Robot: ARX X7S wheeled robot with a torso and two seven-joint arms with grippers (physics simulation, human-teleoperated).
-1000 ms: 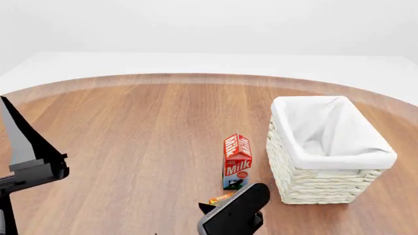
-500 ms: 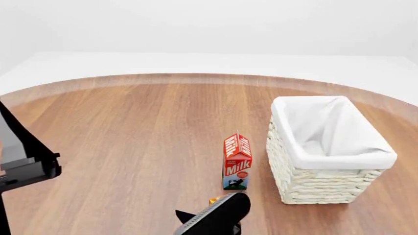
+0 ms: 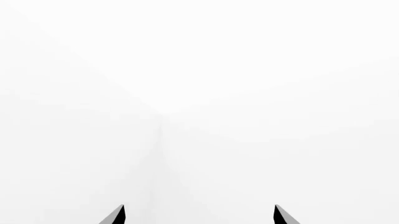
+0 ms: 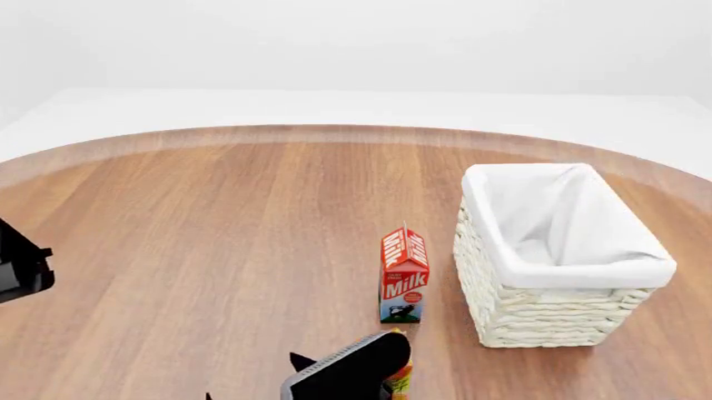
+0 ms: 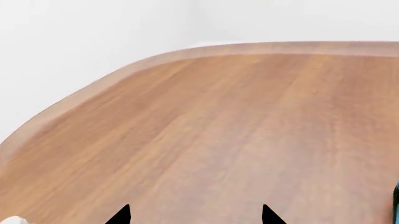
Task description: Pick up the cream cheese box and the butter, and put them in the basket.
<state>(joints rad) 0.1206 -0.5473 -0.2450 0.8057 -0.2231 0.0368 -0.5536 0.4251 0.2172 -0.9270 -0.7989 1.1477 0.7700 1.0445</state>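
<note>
The off-white woven basket with a white cloth lining stands at the right of the wooden table. A sliver of orange and yellow, probably an orange juice carton, shows just in front of the red milk carton; my right arm covers most of it. The cream cheese box is out of view. My right gripper is open and empty, and its view shows only bare table. My left gripper is open and empty and faces blank white. Only a black part of my left arm shows at the head view's left edge.
A red milk carton stands upright just left of the basket. The round wooden table has a curved far edge with white floor behind it. A dark object touches the right wrist view's edge.
My right arm has moved left and lower in the head view, now covering most of the orange box. My left arm has dropped towards the left edge, almost out of view.
</note>
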